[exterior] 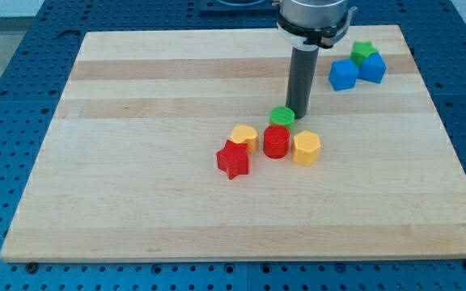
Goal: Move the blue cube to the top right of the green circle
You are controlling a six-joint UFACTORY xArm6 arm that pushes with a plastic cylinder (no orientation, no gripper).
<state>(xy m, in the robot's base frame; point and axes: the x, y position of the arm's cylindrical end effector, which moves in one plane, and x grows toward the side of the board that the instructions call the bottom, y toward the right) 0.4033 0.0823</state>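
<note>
The green circle (281, 115) lies near the board's middle. My tip (300, 116) stands right beside it on its right side, touching or almost touching it. The blue cube (343, 75) sits at the upper right of the board, well up and to the right of my tip. A second blue block (372, 68), whose shape I cannot make out, touches the cube's right side.
A green star (363, 52) sits just above the two blue blocks. Below the green circle are a red cylinder (276, 141), a yellow hexagon (307, 149), a yellow heart (244, 137) and a red star (233, 159), close together. The wooden board (136, 202) lies on a blue perforated table.
</note>
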